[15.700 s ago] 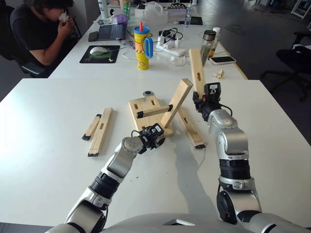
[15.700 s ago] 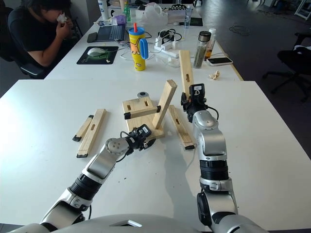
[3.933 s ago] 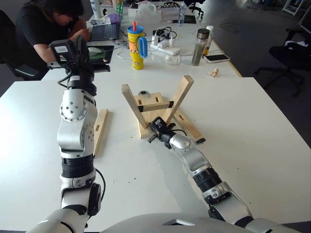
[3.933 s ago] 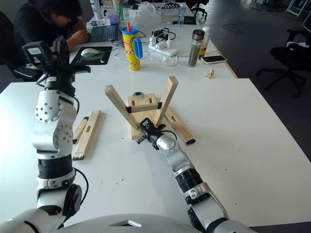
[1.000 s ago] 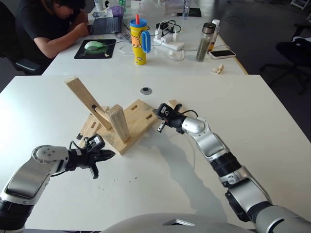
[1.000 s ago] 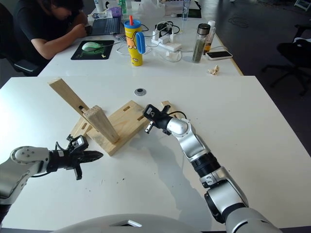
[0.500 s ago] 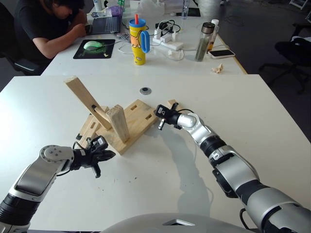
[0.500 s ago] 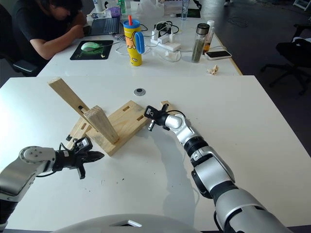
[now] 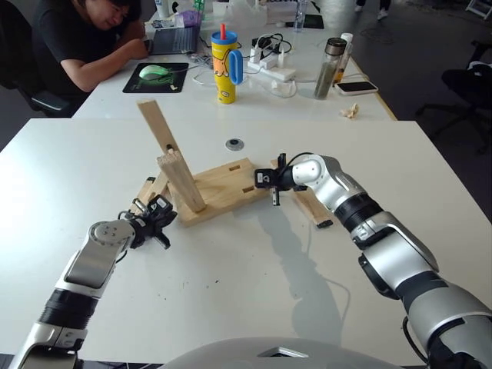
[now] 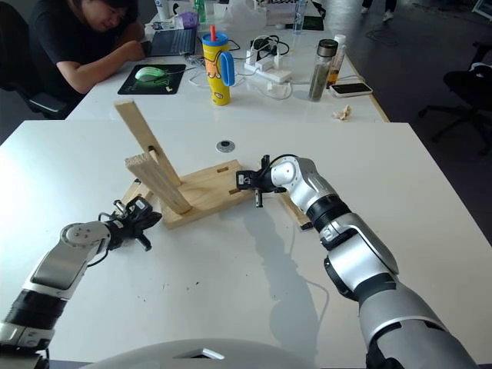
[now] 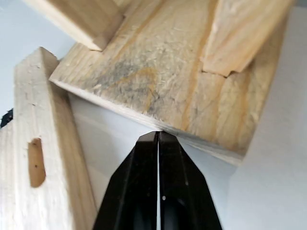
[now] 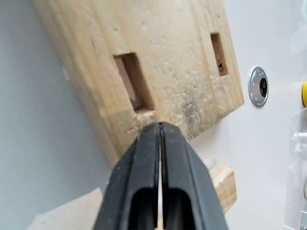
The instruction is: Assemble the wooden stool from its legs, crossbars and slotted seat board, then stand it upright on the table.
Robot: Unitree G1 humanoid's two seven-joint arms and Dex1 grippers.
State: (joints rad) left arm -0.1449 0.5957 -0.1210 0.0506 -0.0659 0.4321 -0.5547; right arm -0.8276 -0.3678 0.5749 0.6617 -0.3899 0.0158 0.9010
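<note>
The left fingers (image 11: pixel 139 191) are pressed flat together, and nothing is held between them. Their tips are set against the edge of the seat board (image 9: pixel 223 187), at its left end. The right fingers (image 12: pixel 144 177) are pressed together too, with nothing gripped. Their tips are touching the other end of the board, right beside an open slot (image 12: pixel 133 81). A second slot (image 12: pixel 218 53) is seen farther along that end.

The seat board is lying on the white tabletop (image 9: pixel 246 284), between the two arms. Two legs are stuck into it near its left end. The tall leg (image 9: pixel 156 125) is tilted up and away from the robot. The shorter leg (image 9: pixel 184 181) is leaning just in front of it. How the two are joined cannot be told.

A slotted wooden piece (image 11: pixel 57 143) is lying flat just beside the board's left end. A loose leg (image 9: pixel 314 209) is lying flat by the right end, partly hidden by the right arm. A round metal disc (image 9: pixel 234 144) is set in the tabletop behind the board. A yellow cup (image 9: pixel 224 65) is standing on the next table, well apart from the stool parts.
</note>
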